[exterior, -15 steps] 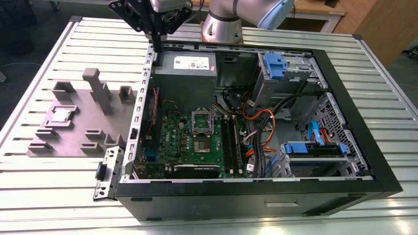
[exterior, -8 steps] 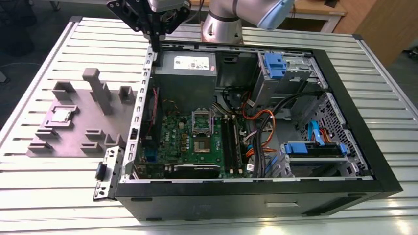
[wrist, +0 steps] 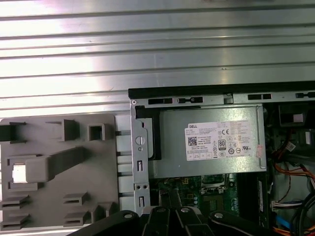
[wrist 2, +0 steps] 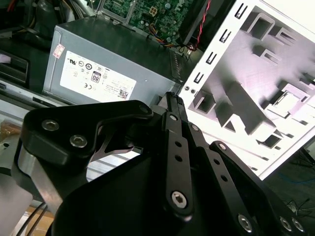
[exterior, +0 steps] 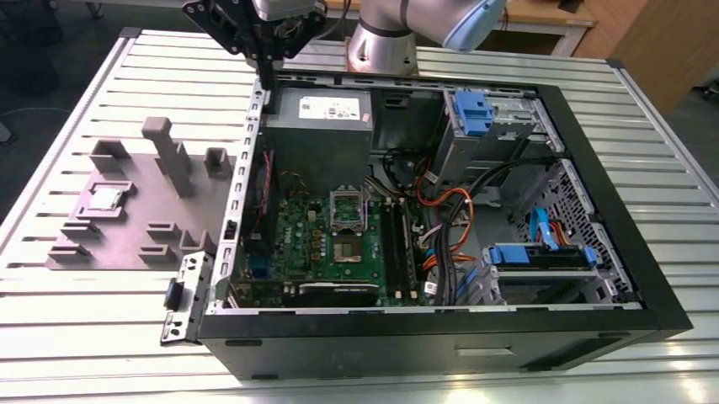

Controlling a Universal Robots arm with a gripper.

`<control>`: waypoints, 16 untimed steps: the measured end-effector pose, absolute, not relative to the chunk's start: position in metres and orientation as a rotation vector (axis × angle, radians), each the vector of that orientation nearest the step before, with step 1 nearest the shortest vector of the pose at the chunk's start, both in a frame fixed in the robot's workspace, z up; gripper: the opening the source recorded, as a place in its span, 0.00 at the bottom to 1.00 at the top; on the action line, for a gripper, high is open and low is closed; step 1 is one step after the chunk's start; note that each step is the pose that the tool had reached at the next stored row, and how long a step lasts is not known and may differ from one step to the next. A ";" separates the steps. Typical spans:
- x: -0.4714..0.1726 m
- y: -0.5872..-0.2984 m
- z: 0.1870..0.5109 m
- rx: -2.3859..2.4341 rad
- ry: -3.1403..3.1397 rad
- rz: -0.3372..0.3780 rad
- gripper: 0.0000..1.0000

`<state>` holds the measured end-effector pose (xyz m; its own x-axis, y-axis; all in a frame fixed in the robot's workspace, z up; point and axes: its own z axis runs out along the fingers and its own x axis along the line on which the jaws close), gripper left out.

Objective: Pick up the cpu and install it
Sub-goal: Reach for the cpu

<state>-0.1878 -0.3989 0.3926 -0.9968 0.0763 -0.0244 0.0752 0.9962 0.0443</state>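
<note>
1. Black and empty, the tool [exterior: 268, 77] hung over the far edge of the slatted metal worktop [exterior: 67, 337], above the back wall of the open computer case [exterior: 450, 337]. In the second wrist view its fingers [wrist 2: 173, 147] lay pressed together at the tips with nothing between them.
2. Just below it, inside the case, sat the grey power supply [exterior: 320, 114]. Past that lay the green motherboard [exterior: 320, 252] with its socket [exterior: 349, 244], which looked bare, and the metal bracket [exterior: 345, 204] at the socket's far end.
3. Outside the case, toward the worktop's edge at the exterior view's left, lay the grey-purple fixture plate [exterior: 141, 244]. The cpu [exterior: 108, 198] rested flat in a recess of that plate, well apart from the tool.
4. As I judged it, no part of the task was done. The cpu had not yet been picked up, so both the pickup and the seating in the socket were left to do.
</note>
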 end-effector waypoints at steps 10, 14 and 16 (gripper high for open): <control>-0.190 -0.399 0.393 0.118 3.112 0.068 0.11; -0.191 -0.399 0.393 0.118 3.113 0.068 0.11; -0.192 -0.399 0.393 0.118 3.112 0.068 0.11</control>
